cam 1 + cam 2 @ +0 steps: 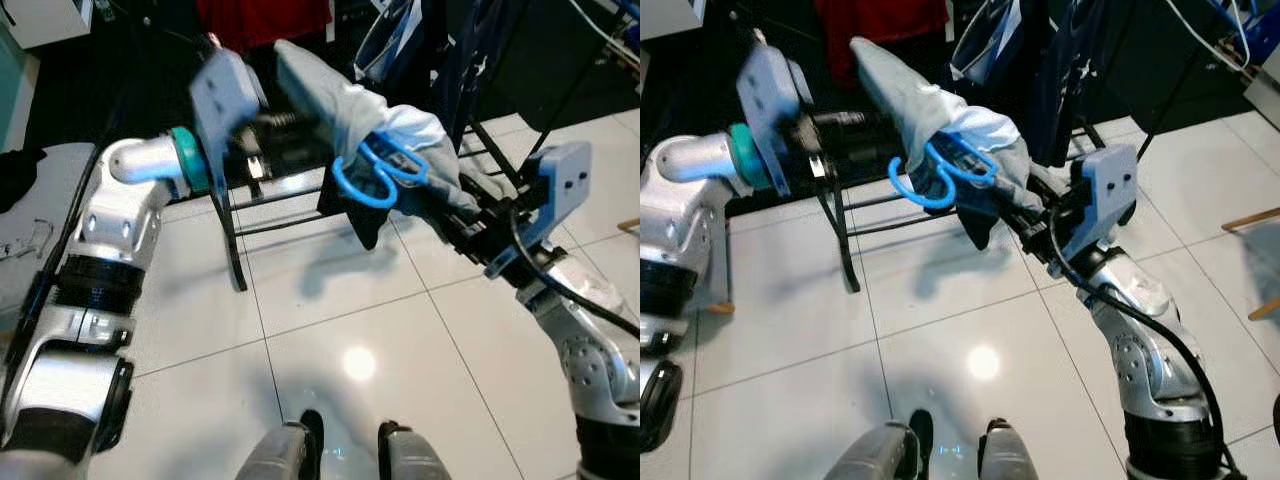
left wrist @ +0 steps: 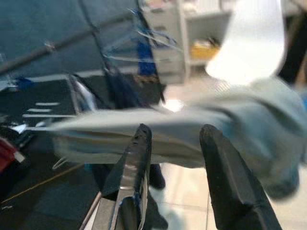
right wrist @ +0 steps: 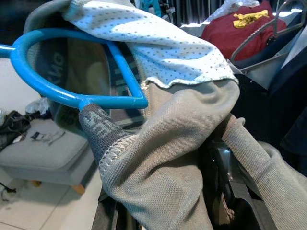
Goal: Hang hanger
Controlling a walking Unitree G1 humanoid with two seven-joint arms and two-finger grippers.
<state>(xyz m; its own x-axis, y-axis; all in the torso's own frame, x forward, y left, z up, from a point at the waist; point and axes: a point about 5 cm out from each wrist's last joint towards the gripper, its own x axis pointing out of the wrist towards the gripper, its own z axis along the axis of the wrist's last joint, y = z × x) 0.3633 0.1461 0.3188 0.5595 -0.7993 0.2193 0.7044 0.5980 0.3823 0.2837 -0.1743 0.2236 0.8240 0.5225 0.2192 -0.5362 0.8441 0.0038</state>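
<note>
The clothes rack [image 1: 232, 230] stands on the white tile floor [image 1: 330, 330] just past the robot, with dark clothes and a red shirt [image 1: 262, 18] hanging on it at the back. Between the two arms lies the grey garment [image 1: 350, 110], held up in the air in front of the rack. Its long way runs across the robot, from the left arm up high to the right arm lower down, so it sits on a slant. The blue hanger [image 1: 375, 175] is inside the garment, and its round hook sticks out near the right end, close to the right arm. The right gripper [image 1: 1035, 222] is the nearer one to the hook. Cloth covers its fingers, so I cannot tell how they stand, but it seems to carry the hanger end of the bundle. The left gripper [image 2: 175, 139] is at the far, thin end of the garment. Its two black fingers are apart, and the cloth runs across just beyond their tips; it does not look pinched. I think the hook must go up and away from the robot to reach a rail on the rack, so the right arm would have to do the lifting.
</note>
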